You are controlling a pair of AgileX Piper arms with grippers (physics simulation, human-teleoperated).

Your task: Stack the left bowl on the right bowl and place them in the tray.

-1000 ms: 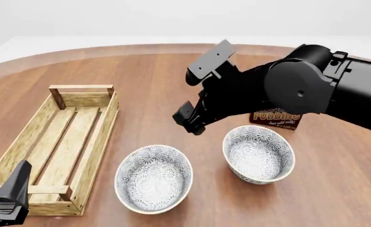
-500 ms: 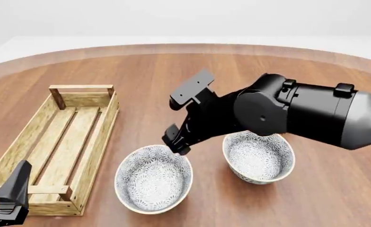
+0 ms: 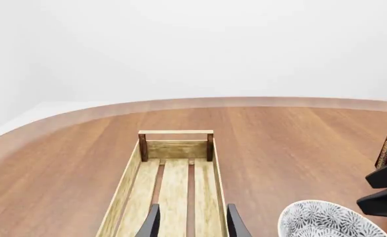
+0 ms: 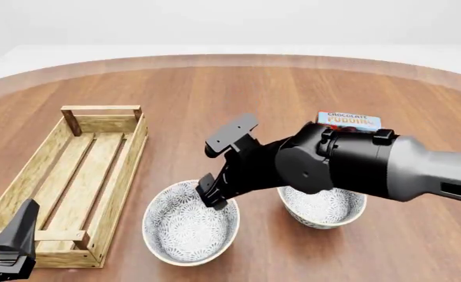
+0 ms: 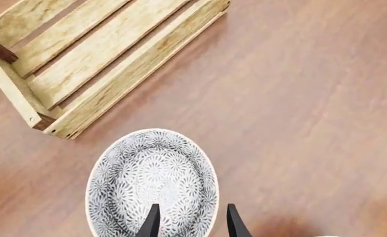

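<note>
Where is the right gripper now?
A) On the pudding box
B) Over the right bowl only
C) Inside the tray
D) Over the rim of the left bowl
D: in the front view the right gripper sits at the far rim of the left bowl, jaws open on either side of it.

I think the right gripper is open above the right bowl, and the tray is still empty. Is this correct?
Not quite. The right gripper is open at the rim of the left bowl, not the right bowl; the front view shows this. The tray is empty, as you said.
</note>
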